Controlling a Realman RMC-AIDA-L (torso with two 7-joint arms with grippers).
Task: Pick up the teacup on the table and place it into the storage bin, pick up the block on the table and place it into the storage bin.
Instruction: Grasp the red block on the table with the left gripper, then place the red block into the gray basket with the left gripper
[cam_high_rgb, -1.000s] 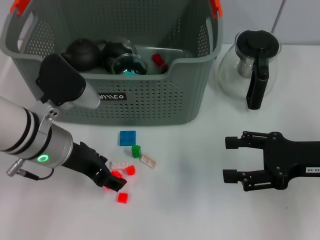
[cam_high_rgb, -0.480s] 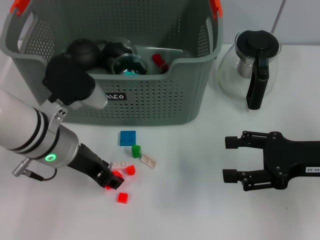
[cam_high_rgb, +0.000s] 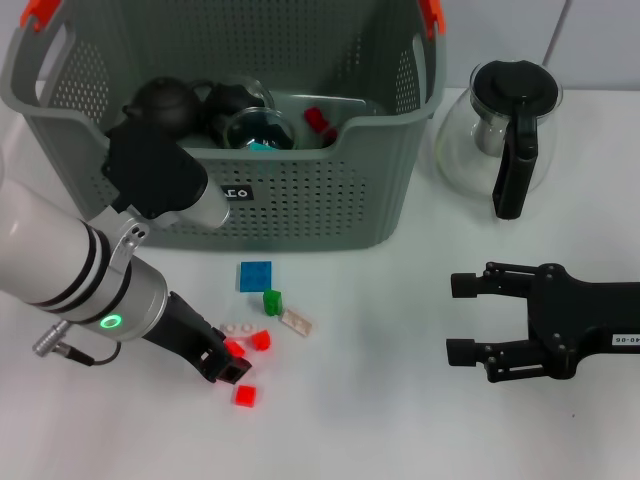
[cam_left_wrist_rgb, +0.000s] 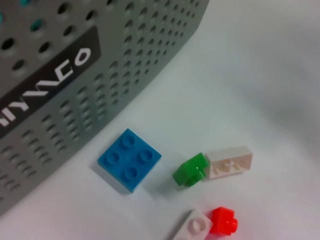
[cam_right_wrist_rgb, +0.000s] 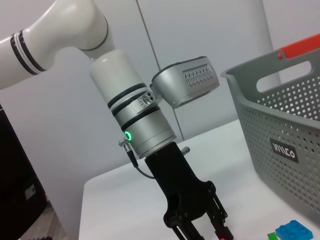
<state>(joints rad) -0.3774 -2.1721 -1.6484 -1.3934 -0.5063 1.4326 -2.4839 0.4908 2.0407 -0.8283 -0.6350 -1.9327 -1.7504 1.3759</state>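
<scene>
The storage bin fills the upper left of the head view, dark teaware inside. Below it on the white worktop lie scattered blocks: a blue block, a green block and a few red blocks. The left hand is closing on a small red block among them. The right hand rests open at lower right, below a glass coffee pot.

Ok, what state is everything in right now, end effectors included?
Grey perforated plastic storage bin, upright, holding items.
Glass coffee pot with black lid, upright, lid on.
Blue square block, lying flat, studs up.
Left end effector, down among the red blocks.
Right end effector, open, idle.
</scene>
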